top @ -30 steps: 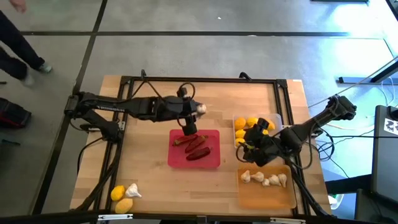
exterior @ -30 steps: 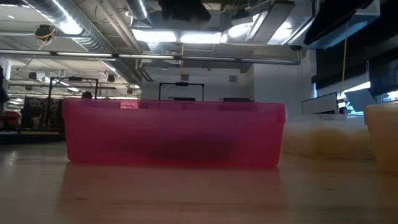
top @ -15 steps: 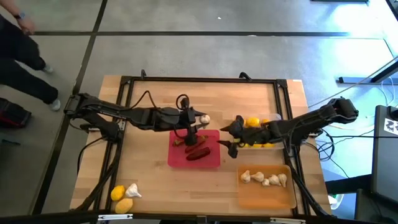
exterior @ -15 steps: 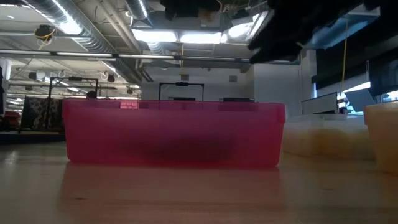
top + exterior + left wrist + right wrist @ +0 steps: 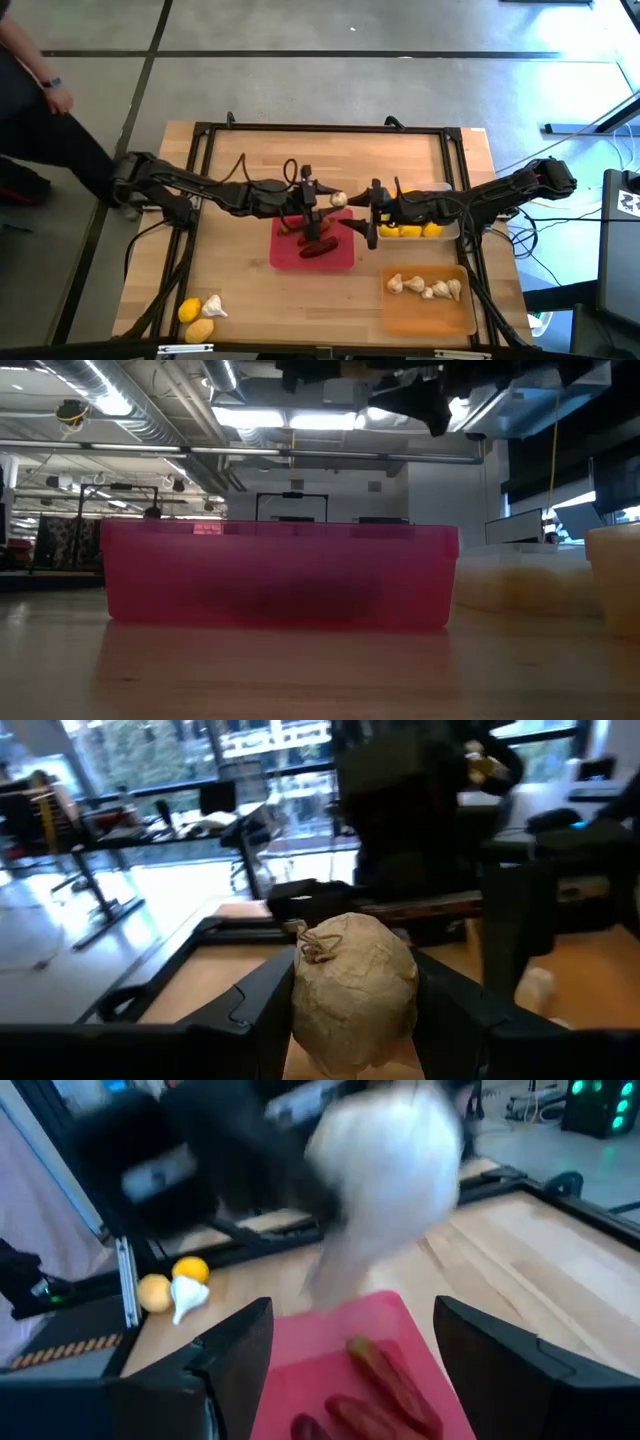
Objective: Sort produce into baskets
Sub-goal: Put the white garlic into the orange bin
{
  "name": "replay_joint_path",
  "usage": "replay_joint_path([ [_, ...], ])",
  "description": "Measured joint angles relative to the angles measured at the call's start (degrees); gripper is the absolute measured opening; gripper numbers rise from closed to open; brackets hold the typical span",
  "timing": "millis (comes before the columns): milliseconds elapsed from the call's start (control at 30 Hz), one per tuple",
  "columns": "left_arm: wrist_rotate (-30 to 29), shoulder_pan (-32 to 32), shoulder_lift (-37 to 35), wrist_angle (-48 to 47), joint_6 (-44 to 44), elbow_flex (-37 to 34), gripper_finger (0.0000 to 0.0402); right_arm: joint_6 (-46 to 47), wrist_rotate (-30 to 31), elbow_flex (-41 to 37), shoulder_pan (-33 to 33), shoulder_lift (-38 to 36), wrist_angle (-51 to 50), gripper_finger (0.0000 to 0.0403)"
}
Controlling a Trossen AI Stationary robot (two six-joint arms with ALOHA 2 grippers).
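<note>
Left pincer [image 5: 352, 1020] around garlic bulb [image 5: 354, 988]

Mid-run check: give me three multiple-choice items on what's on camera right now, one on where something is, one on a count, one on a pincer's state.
1. Where do the chili peppers lie?
A. red tray
B. orange tray
C. bare table

2. How many lemons lie loose at the table's near left corner?
A. none
B. one
C. five

3. What is the left pincer doing?
A. hanging open and empty
B. shut on a chili
C. shut on a garlic bulb

Answers:
1 A: the chili peppers sit inside the red tray.
2 B: one lemon lies there beside one loose garlic.
3 C: the left pincer clamps the garlic bulb between its fingers, with the open right pincer facing it.
</note>
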Motion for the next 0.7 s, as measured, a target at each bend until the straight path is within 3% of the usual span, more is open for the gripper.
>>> replay_joint_path([
  [233,2.39,-0.55,4.39,5.95,0.99,0.00,0.0162,-0.09,0.88,0.02,0.00,1.07,3.00,0.0268],
  [333,2.40,-0.84,4.92,6.22,1.16,0.00,0.0162,-0.12,0.39,0.00,0.00,1.27,2.51,0.0245],
  [700,2.39,-0.92,4.97,6.23,2.16,0.00,0.0162,-3.06,-1.57,0.00,0.09,1.25,2.54,0.0040],
])
